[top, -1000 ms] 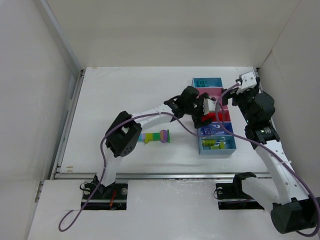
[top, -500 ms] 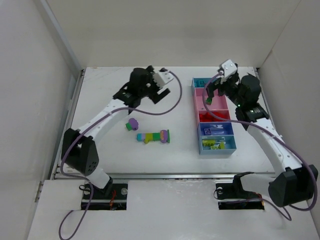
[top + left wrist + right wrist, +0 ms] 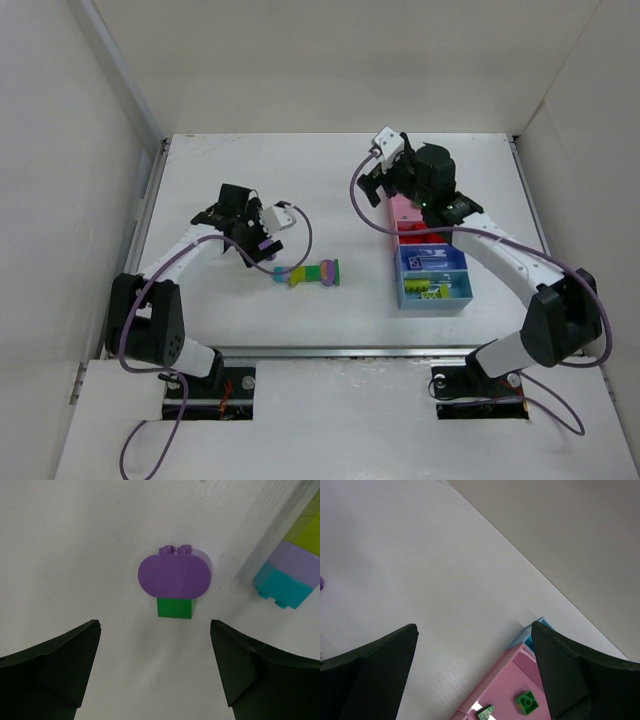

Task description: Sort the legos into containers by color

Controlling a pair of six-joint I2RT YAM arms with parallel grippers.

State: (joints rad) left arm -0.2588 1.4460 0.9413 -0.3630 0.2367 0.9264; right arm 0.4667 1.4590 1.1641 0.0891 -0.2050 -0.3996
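nearest me, the containers (image 3: 434,290) sit in one strip on the right of the table (image 3: 220,180), running away from the arms. to their left, apart from them, lies a bar of stacked bricks (image 3: 312,273), its long axis across the table. just beyond the bar's left end hangs the left claw (image 3: 154,627), fingers spread wide and holding nothing. the purple piece (image 3: 175,575), joined to a green brick (image 3: 174,607), lies just ahead of the finger tips, a touch right of the middle of the gap. its long axis runs from one finger towards the other. so i judge the claw need only go forward and down to straddle it, closing on the rounded ends. farther off, the right claw (image 3: 475,627) is spread too and empty, above the far end of the strip by a pink bin (image 3: 520,680). it is well apart from the purple piece, so the left arm is the nearer.
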